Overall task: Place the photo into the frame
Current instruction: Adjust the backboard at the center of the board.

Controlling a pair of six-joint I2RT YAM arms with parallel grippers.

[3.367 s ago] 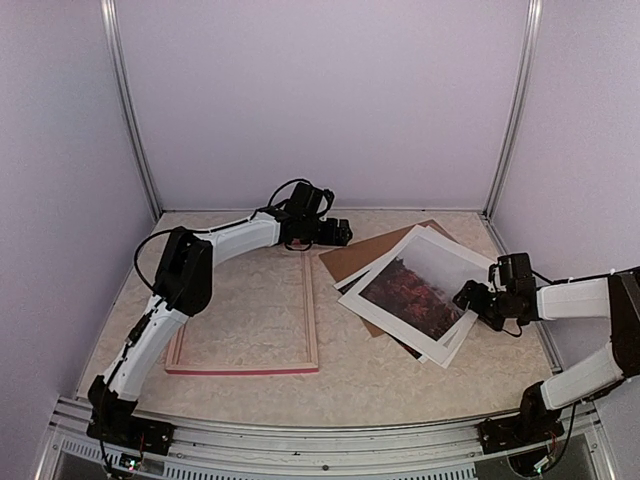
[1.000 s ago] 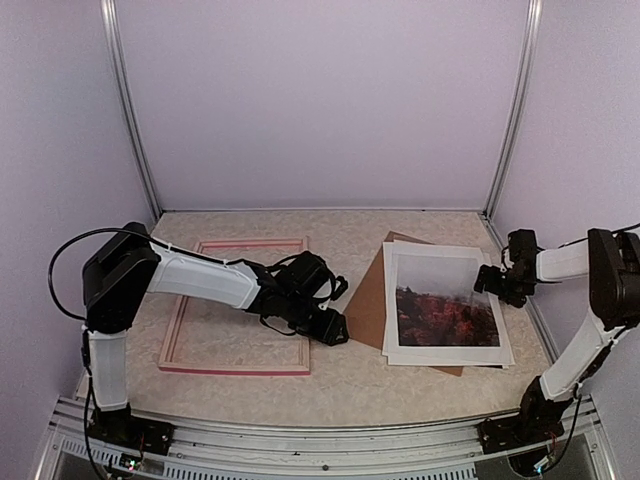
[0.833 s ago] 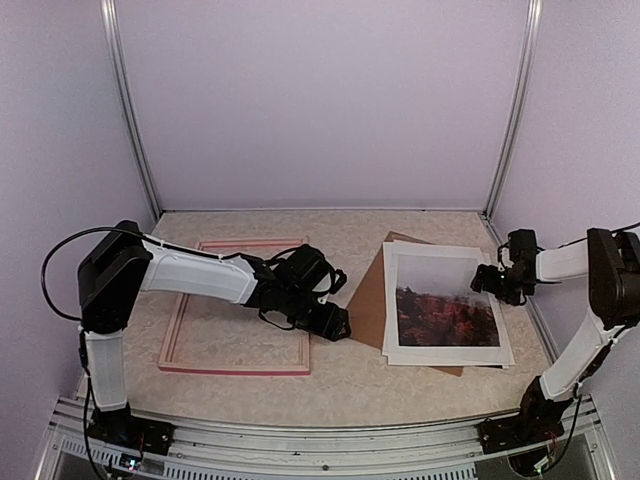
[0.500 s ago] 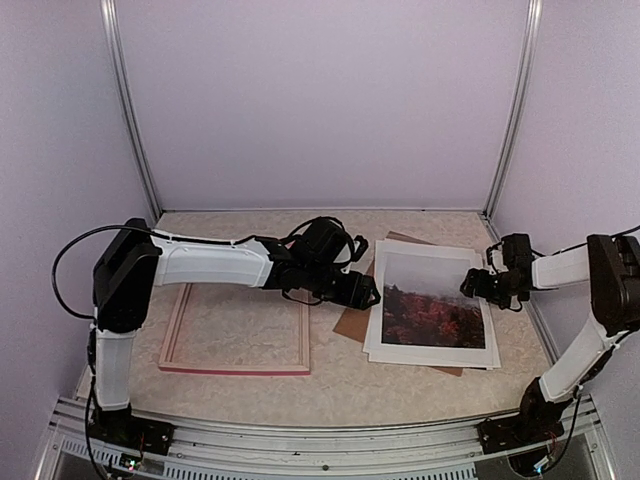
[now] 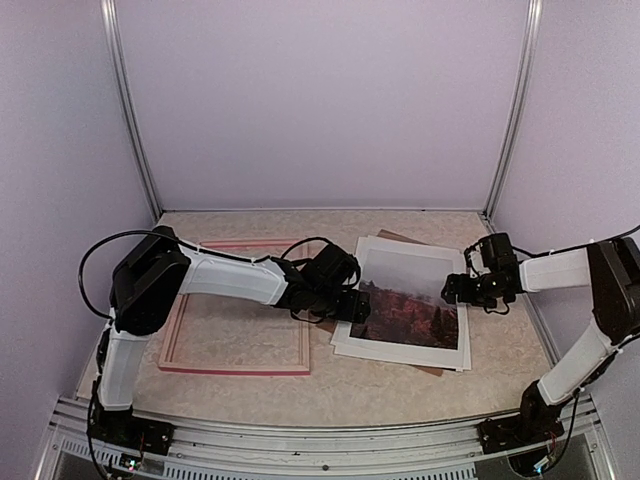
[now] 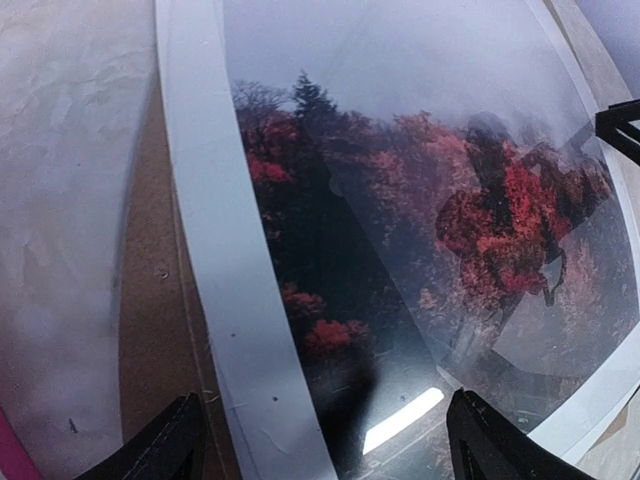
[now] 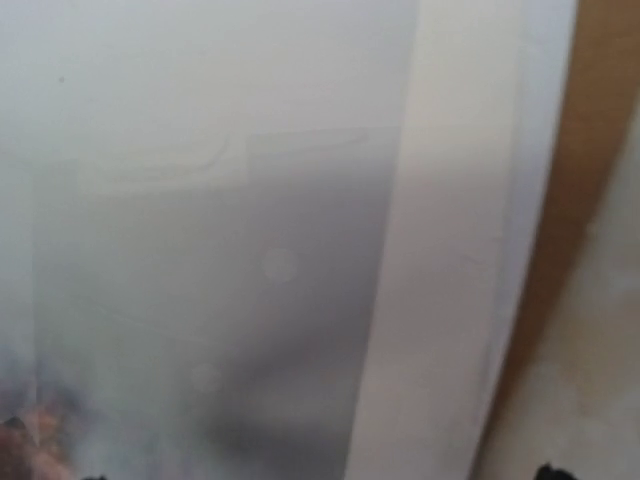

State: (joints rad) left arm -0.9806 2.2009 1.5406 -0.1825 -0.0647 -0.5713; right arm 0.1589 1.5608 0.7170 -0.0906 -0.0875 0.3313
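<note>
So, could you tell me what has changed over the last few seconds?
The photo, skewed at first, was squared up and slid left toward the frame, now covering most of the brown backing board. The left gripper left the frame for the photo's left edge; the right gripper followed its right edge. The frame hardly moved.

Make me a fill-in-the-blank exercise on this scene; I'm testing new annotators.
1. The photo lies with its picture side facing ___.
2. In the top view, the frame lies to the photo's ___.
3. A ___ backing board pokes out from under the photo.
4. The left tool is at the photo's left edge, the right tool at its ___ edge.
Missing words: up; left; brown; right.
</note>
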